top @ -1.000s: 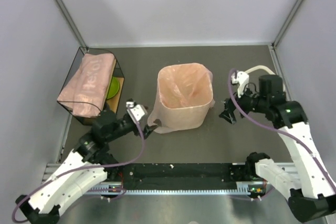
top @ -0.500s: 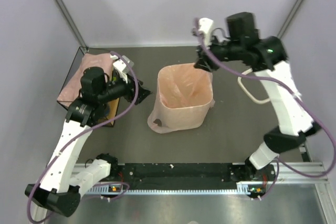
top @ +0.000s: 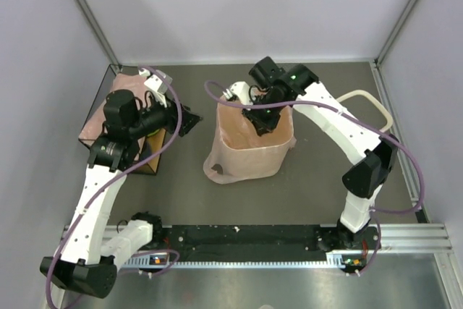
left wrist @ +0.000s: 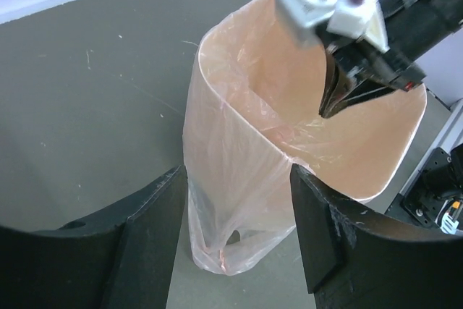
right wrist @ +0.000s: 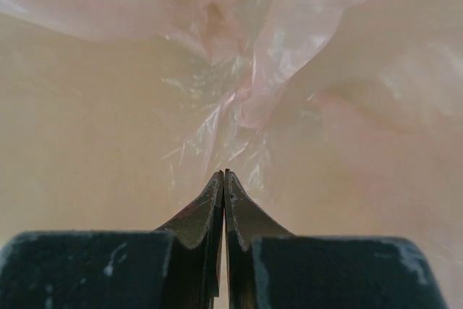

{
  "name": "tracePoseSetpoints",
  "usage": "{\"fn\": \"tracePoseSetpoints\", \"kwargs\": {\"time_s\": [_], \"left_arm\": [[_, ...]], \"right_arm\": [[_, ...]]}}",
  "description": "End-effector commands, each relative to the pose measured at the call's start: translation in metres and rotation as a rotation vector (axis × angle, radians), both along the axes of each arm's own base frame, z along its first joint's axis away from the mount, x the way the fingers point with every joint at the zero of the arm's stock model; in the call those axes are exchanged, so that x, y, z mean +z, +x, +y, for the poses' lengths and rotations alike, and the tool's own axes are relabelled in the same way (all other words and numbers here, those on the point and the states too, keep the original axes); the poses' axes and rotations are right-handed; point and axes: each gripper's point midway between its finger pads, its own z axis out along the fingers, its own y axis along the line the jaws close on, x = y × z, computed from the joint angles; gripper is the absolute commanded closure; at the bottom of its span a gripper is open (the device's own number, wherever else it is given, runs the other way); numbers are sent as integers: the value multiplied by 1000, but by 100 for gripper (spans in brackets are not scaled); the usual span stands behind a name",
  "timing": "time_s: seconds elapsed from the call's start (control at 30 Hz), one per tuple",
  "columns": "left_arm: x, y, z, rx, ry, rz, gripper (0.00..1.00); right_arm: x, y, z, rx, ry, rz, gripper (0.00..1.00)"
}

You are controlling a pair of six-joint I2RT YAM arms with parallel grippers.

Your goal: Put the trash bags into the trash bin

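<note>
The cream trash bin (top: pixel 249 151) stands mid-table, lined with a pale pink trash bag (left wrist: pixel 239 157) whose loose end hangs down the near-left corner (top: pixel 217 169). A folded stack of trash bags (top: pixel 92 127) lies on the wire box at the left, mostly hidden by my left arm. My left gripper (top: pixel 189 122) hovers open left of the bin, apart from it; the wrist view frames the hanging end between its fingers (left wrist: pixel 155 240). My right gripper (top: pixel 262 124) reaches down inside the bin, jaws shut (right wrist: pixel 223 176), with crinkled film (right wrist: pixel 246 99) just beyond the tips.
The dark wire-framed box with orange-brown sides (top: pixel 148 155) stands at the left wall. A cream loop (top: pixel 370 100) lies on the table at the right. The arms' base rail (top: pixel 253 240) runs along the near edge. Grey walls close in three sides.
My right arm swung from the table's right side up over the bin and down into it, its jaws closing. My left arm rose and pulled back toward the wire box.
</note>
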Motion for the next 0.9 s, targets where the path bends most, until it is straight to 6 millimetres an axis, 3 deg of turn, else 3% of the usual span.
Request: {"fn": "tracePoseSetpoints", "kwargs": {"time_s": [0.0, 0.13, 0.27, 0.67, 0.87], "left_arm": [[10, -1, 3, 35, -47, -59, 35], [7, -2, 6, 57, -46, -59, 34], [6, -2, 6, 67, -60, -47, 33], [9, -3, 7, 69, -63, -62, 31], [7, -2, 8, 73, -57, -64, 30]], "right_arm": [[-27, -22, -15, -55, -91, 69, 100], [-54, -13, -19, -116, -155, 72, 100], [-69, -2, -10, -178, -182, 100, 100], [-152, -19, -7, -315, -276, 306, 100], [-183, -10, 3, -329, -203, 280, 100]]}}
